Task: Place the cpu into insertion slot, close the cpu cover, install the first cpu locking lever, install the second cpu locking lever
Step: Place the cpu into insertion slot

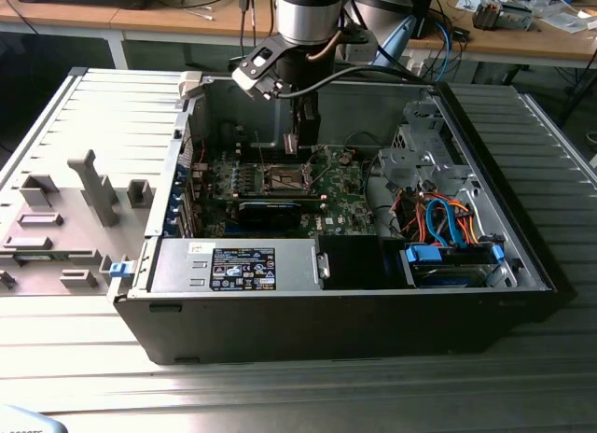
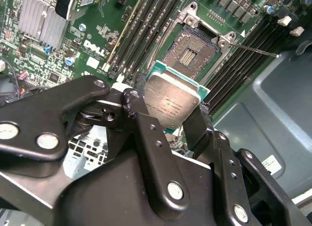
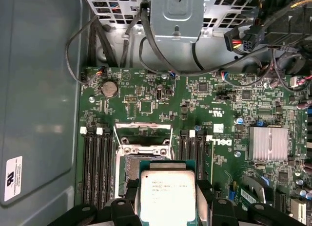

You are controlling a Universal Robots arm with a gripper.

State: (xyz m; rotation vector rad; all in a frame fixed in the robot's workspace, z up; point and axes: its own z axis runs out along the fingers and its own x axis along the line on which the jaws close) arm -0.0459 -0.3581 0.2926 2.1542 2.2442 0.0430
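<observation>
My gripper is shut on the cpu, a thin square chip with a silvery top and green edge, clamped between two black fingers. In both wrist views the chip hovers just short of the insertion slot, which lies uncovered with its dark pin field showing. In the first wrist view the cpu hides part of the insertion slot, and the cpu cover stands swung open at the socket's far edge. A thin locking lever sticks out free from one socket corner. In the exterior view the gripper hangs above the insertion slot.
Long black memory slots flank the socket on both sides. A finned heatsink sits nearby on the green board. The open computer case holds a graphics card, a drive cage with cables and a power supply. Grey fixtures stand outside.
</observation>
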